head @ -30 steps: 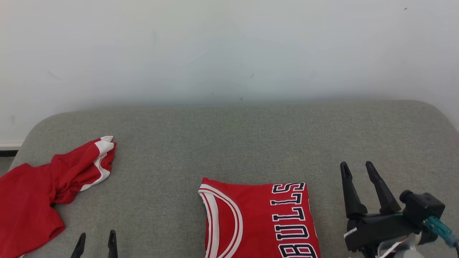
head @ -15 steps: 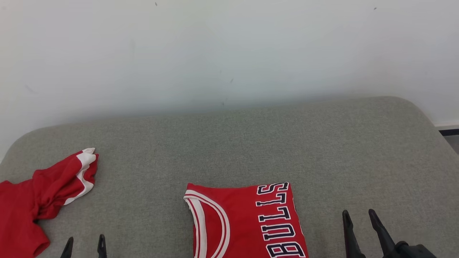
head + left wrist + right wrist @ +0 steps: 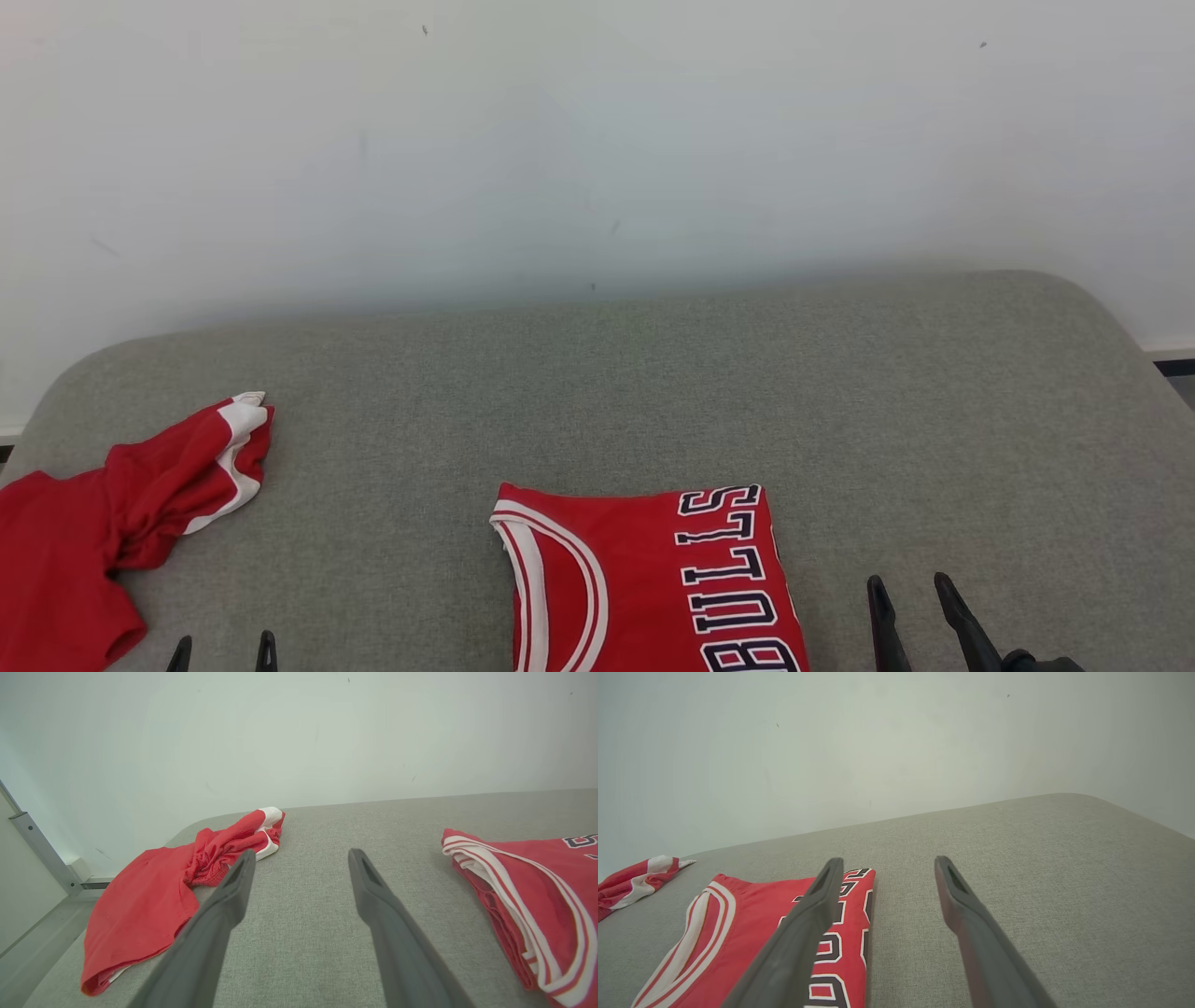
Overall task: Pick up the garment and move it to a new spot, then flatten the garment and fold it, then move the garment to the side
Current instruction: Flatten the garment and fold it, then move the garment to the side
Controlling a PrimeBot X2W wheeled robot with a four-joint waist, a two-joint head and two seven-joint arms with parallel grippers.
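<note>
Jersey (image 3: pixel 644 588) folded on grey cushion (image 3: pixel 597 392) between left gripper (image 3: pixel 225 638) and right gripper (image 3: pixel 907 579), both spread wide, empty.

- Head view: set high, facing forward and down across the grey padded surface (image 3: pixel 653 392) to the white wall (image 3: pixel 597 140); tips of the left gripper (image 3: pixel 224 642) and right gripper (image 3: pixel 908 583) at its bottom edge.
- Left wrist view: low, close over the surface, looking along the left gripper toward the wall.
- Right wrist view: equally low, looking along the right gripper toward the wall.
- Shared by all three: folded jersey (image 3: pixel 644 579), crumpled red garment (image 3: pixel 112 504), wall.
</note>
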